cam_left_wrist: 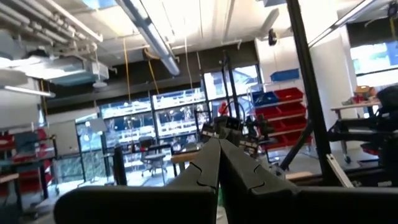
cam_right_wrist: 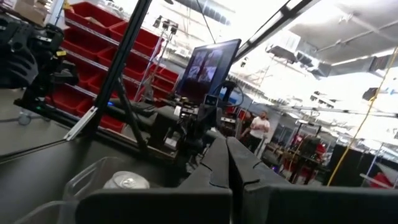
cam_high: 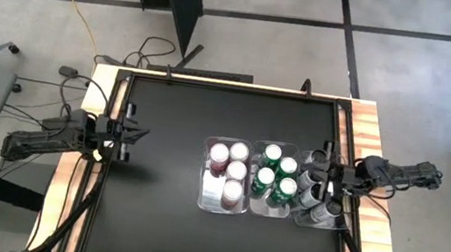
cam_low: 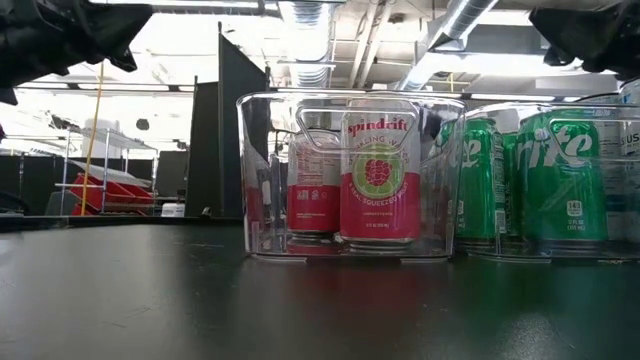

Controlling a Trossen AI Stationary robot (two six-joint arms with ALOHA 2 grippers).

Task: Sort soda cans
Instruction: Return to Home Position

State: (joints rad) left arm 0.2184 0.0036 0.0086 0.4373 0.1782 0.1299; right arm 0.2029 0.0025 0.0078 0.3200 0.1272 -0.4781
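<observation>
Both clenched empty, left hand and right hand point inward, held level.

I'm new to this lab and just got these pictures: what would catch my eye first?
Three clear bins stand side by side, right of centre on the table, sorted by colour: pink cans in the left one, green cans in the middle, dark grey cans in the right. The right claw hangs over that right bin, while the left claw waits, shut, near the table's left edge.
</observation>
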